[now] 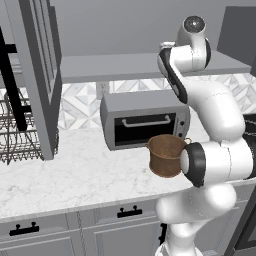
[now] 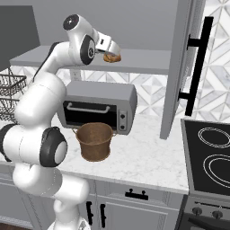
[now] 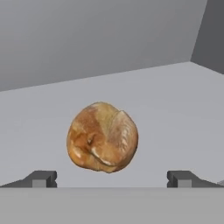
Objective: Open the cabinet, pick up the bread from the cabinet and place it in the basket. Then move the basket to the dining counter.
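The cabinet stands open, its doors (image 1: 37, 75) (image 2: 182, 63) swung out to either side. The bread (image 3: 103, 137) (image 2: 112, 58), a small tan-brown lump, lies on the grey cabinet shelf (image 3: 166, 100) (image 2: 143, 62). My gripper (image 3: 111, 179) (image 2: 113, 51) is reached up to the shelf, open. Its fingertips (image 3: 41, 178) stand wide apart just short of the bread and do not touch it. The brown woven basket (image 1: 166, 155) (image 2: 94, 140) sits upright on the marble worktop below, in front of the toaster oven. The dining counter is out of view.
A grey toaster oven (image 1: 145, 120) (image 2: 99, 105) stands against the backsplash under the shelf. Dark wire racks (image 1: 20, 130) (image 2: 11, 90) are at the left. A black stovetop (image 2: 209, 157) borders the worktop on the right. Grey drawers (image 1: 75, 225) run below.
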